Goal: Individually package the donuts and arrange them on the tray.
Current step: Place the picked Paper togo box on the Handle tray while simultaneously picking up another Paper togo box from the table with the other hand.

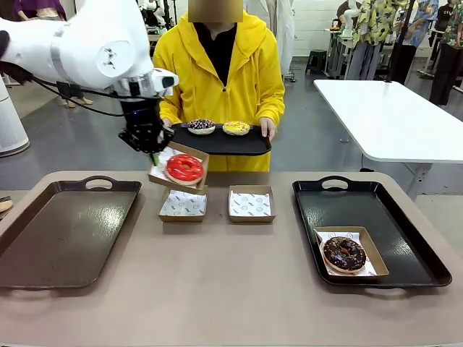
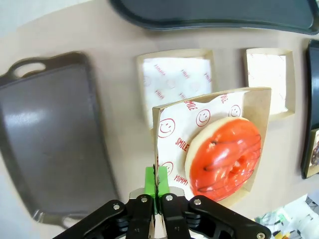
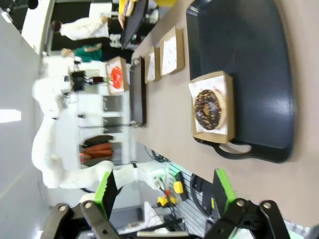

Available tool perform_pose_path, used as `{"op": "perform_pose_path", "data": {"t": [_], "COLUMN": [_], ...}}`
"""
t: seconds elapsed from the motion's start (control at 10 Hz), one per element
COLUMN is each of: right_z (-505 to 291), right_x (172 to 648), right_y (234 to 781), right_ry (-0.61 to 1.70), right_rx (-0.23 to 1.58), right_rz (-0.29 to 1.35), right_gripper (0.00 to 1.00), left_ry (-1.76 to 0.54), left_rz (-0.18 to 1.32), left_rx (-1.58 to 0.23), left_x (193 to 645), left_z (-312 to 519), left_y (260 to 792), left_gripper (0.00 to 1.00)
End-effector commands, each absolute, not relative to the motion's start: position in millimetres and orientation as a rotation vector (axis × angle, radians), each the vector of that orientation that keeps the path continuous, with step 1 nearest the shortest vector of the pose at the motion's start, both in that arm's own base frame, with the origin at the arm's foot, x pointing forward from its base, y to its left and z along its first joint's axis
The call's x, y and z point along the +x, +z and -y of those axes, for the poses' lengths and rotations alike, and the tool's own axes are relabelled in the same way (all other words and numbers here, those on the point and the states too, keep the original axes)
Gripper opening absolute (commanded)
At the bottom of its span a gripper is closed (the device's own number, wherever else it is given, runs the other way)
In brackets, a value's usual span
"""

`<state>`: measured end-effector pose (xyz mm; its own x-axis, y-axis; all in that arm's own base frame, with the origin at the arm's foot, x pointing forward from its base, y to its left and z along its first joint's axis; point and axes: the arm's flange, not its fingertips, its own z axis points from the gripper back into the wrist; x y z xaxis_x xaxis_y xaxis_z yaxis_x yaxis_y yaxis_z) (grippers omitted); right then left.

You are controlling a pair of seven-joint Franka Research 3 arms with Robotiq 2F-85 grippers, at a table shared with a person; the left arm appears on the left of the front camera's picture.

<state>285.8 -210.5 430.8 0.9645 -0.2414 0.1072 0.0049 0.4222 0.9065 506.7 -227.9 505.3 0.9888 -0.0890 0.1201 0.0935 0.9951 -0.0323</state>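
Farthest off to the left of our left gripper (image 1: 148, 141), and well below it, lies the brown tray (image 1: 43, 238). The left gripper itself is pinched narrow on one wall of a cardboard box (image 1: 158, 177), with the paper liner caught between the green pads. The red-glazed donut (image 1: 185, 168) sits inside that box just beyond the fingertips, and the box hangs tilted above the table. We judge this load light but awkward: the card is thin and will likely flex from a one-wall pinch. The liner looks slick, so the donut could slide toward the low side if we swing or tip it further. The glaze looks soft and easily marked, so the box wall is the place to hold, never the donut. Directly beneath the held box rests one empty lined box (image 1: 182, 204), with a second empty lined box (image 1: 251, 203) off to the gripper's right. Beyond the gripper, the person holds a dark serving tray (image 1: 217, 143) carrying the purple-and-white sprinkled donut (image 1: 201, 126) and the yellow-iced donut (image 1: 236, 128). Far to the right, the black tray (image 1: 405, 246) bears the chocolate sprinkled donut (image 1: 344, 254) inside another lined box (image 1: 370, 249). Our right gripper (image 3: 163, 194) stands wide apart and empty, with that boxed donut ahead of its fingers.
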Motion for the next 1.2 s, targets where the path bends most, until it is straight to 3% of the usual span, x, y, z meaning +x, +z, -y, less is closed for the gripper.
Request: {"op": "perform_pose_path", "data": {"t": [0.0,0.3,0.6,1.1], "right_z": [144,56,-21,-62], "right_x": [304,353,399,416], "right_y": [479,511,495,462], "right_ry": [-0.124,-0.115,-0.120,-0.092], "right_rx": [0.968,0.798,0.668,0.633], "right_rz": [0.205,0.195,0.173,0.149], "right_gripper": [1.00,1.00,1.00,1.00], "left_ry": [-0.104,-0.041,0.022,0.070], "left_rz": [0.088,0.049,0.073,0.032], "left_rx": [-0.031,-0.027,-0.023,0.014], "left_x": [475,433,391,369], "left_z": [173,110,73,35], "left_y": [530,528,514,480], "left_gripper": [0.01,0.01,0.01,0.01]}}
